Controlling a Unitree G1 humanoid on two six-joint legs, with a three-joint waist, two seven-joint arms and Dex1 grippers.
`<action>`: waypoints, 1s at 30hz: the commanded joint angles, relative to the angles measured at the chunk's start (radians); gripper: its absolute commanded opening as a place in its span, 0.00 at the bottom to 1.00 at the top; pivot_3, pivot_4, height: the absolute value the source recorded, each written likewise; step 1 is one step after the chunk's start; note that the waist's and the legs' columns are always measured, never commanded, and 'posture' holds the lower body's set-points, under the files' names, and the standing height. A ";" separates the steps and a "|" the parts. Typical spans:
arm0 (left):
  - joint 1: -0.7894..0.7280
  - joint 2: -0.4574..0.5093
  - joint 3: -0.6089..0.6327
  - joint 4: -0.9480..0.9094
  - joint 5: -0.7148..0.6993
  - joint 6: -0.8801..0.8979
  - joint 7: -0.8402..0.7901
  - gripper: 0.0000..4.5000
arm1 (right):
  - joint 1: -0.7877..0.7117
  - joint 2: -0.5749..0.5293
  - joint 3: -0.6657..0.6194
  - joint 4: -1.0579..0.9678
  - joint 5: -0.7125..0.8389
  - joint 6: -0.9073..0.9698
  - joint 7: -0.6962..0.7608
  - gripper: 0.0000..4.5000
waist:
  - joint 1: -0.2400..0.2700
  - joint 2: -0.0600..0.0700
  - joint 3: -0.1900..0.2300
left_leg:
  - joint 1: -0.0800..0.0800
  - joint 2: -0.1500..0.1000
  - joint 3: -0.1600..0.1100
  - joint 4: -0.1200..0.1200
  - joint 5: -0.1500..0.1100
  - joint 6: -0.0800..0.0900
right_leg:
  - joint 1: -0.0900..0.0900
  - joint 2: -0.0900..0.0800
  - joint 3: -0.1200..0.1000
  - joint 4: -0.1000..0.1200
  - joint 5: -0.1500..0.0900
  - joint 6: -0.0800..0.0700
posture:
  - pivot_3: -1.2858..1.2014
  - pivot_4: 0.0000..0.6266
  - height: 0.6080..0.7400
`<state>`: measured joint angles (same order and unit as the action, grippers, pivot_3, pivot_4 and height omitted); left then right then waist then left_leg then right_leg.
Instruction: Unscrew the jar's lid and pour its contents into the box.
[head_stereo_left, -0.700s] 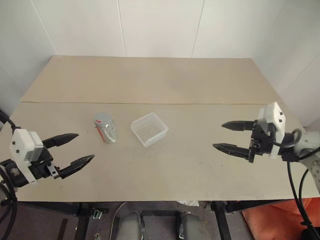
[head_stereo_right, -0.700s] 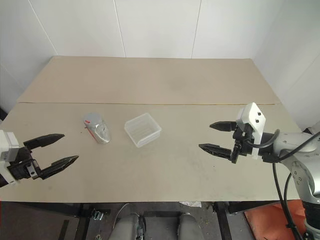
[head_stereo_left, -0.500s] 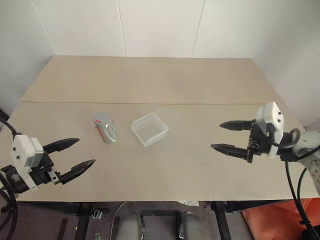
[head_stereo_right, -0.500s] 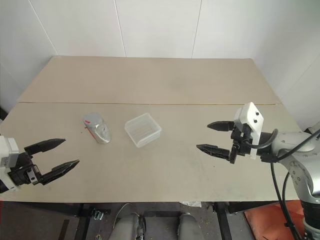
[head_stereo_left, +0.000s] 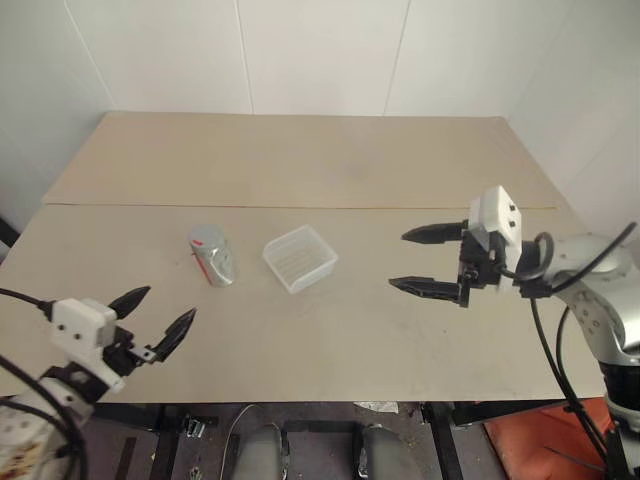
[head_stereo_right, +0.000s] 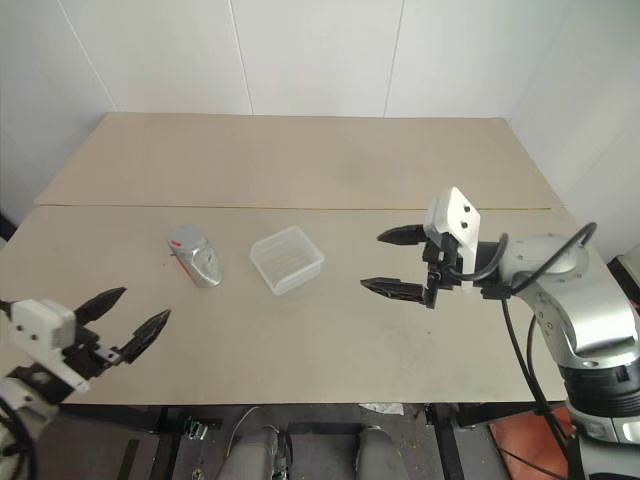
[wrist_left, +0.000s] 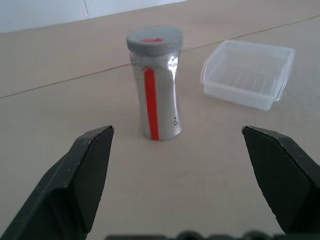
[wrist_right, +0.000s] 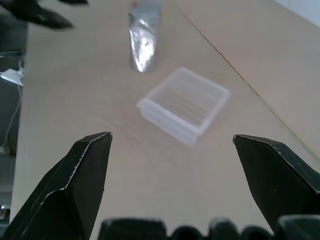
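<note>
The pale tan table (head_stereo_left: 330, 330) (a seam runs across it) carries the jar (head_stereo_left: 212, 256), upright with its lid (wrist_left: 154, 39) on, ahead of my left fingers (head_stereo_left: 176, 335), and the box (head_stereo_left: 299, 258) just beside it.

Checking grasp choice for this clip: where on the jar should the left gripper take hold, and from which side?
Probably the jar's silvery body, below the lid. It stands upright with the grey lid screwed on, so the cap must stay free. The open left gripper could come level from the near table edge, where it already faces the jar; the box sits on the jar's right.
</note>
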<state>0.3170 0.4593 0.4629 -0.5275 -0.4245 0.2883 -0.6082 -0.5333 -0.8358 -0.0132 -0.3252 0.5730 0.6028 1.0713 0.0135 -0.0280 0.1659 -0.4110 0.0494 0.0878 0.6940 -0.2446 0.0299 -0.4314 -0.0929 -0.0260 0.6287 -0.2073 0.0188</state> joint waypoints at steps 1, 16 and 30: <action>-0.088 -0.021 -0.062 0.073 0.084 -0.090 0.061 0.99 | -0.043 0.007 0.018 -0.005 0.002 -0.026 0.036 1.00 | 0.003 0.000 0.000 | 0.001 0.000 0.000 0.000 0.000 0.000 | 0.001 0.000 -0.001 0.000 0.000 0.000 | 0.52 0.24 1.00; -0.447 0.019 -0.201 0.510 0.150 -0.243 -0.010 0.99 | -0.034 0.014 -0.004 -0.064 -0.003 -0.036 0.026 1.00 | -0.001 0.000 0.000 | 0.001 0.000 -0.001 0.000 0.000 0.000 | 0.003 -0.001 -0.003 -0.001 0.000 0.000 | 0.52 0.24 1.00; -0.680 -0.005 -0.276 0.807 0.194 -0.378 -0.019 0.80 | 0.008 0.011 -0.043 -0.119 -0.002 -0.033 -0.011 1.00 | -0.002 0.000 0.000 | 0.001 0.000 0.000 0.000 0.000 0.000 | 0.004 -0.001 -0.003 -0.002 0.000 0.001 | 0.52 0.24 1.00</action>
<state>-0.3450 0.4550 0.1904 0.2746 -0.2340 -0.0632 -0.6260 -0.5238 -0.8160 -0.0149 -0.4075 0.5577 0.5910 1.0681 0.0113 -0.0284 0.1657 -0.4100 0.0493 0.0879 0.6940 -0.2448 0.0301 -0.4275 -0.0940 -0.0294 0.6268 -0.2069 0.0196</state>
